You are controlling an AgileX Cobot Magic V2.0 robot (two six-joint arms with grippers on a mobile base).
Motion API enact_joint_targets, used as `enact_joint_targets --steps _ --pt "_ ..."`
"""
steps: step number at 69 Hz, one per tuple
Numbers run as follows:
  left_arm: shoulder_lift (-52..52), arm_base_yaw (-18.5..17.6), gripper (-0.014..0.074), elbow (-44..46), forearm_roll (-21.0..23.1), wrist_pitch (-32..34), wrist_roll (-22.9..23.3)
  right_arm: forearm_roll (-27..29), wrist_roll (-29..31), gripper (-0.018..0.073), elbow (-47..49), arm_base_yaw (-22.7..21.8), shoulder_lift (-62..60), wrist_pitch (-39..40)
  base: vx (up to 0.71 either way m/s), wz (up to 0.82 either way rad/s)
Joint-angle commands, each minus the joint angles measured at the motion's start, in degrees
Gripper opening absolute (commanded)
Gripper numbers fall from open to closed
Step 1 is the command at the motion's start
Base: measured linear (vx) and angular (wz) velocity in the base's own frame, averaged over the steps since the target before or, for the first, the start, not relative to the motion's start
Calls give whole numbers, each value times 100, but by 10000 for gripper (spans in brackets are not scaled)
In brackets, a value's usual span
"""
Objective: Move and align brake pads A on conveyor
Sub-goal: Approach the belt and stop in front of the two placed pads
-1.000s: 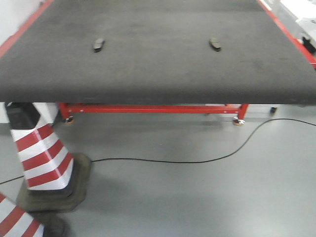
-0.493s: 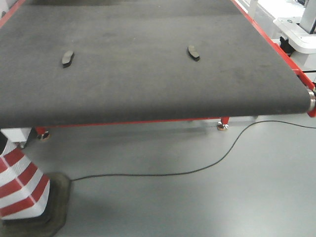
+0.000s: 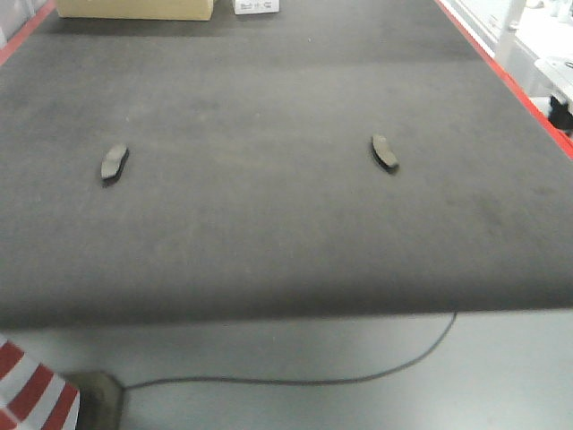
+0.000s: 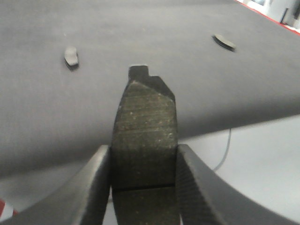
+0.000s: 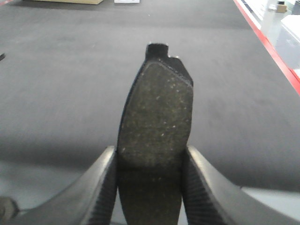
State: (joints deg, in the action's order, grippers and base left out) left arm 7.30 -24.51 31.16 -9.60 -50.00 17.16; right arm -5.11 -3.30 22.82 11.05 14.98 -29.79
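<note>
Two brake pads lie flat on the dark conveyor belt (image 3: pixel 269 224): one at the left (image 3: pixel 114 161), one at the right (image 3: pixel 385 151). Both also show in the left wrist view, the left pad (image 4: pixel 71 56) and the right pad (image 4: pixel 224 41). My left gripper (image 4: pixel 144 185) is shut on a third grey-brown pad (image 4: pixel 146 126), grooved across its middle, held above the belt's near edge. My right gripper (image 5: pixel 150 187) is shut on a fourth pad (image 5: pixel 157 117), also above the near edge. Neither gripper shows in the front view.
Red strips run along the belt's left edge (image 3: pixel 22 36) and right edge (image 3: pixel 510 81). A cardboard box (image 3: pixel 134 8) and a small white box (image 3: pixel 256 6) stand at the belt's far end. A striped cone (image 3: pixel 31 394) and a black cable (image 3: pixel 358 372) are on the floor below.
The front view has moved forward and up over the belt. The floor, red frame and cone have mostly left the picture. The two lying pads now sit lower in it.
</note>
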Motion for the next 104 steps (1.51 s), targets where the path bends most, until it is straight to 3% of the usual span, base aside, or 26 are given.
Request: enact_joint_targets --steps 1,63,104 --pt "89 -30 -6 152 -38 521 -2 -73 51 -2 169 -23 57 550 44 8" --pt "89 -30 -6 152 -38 521 -2 -73 51 -2 169 -23 57 550 34 2" --pt "89 -30 -6 152 -38 521 -2 -73 51 -2 169 -23 57 550 7 1"
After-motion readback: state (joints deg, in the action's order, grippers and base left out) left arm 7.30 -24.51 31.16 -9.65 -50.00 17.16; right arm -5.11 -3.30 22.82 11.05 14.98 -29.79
